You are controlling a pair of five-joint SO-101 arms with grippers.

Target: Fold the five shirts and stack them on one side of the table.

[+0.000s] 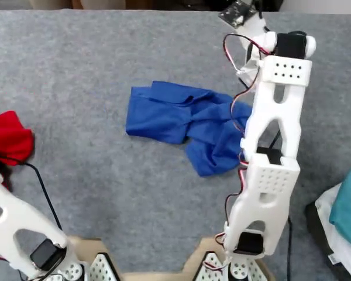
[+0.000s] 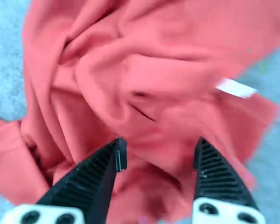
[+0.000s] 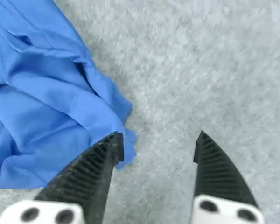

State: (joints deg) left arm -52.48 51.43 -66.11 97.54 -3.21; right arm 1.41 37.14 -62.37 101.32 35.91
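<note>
Right jaws gape just beside the blue shirt.

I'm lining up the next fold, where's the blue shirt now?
In the high view the blue shirt lies crumpled at the table's middle, beside the right arm; the right gripper hangs open over its edge.

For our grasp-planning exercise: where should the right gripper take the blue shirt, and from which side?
Likely the loose corner of the blue shirt beside the open right gripper, approached from above over the table: there the cloth lies thin and flat, while its middle is bunched.
</note>
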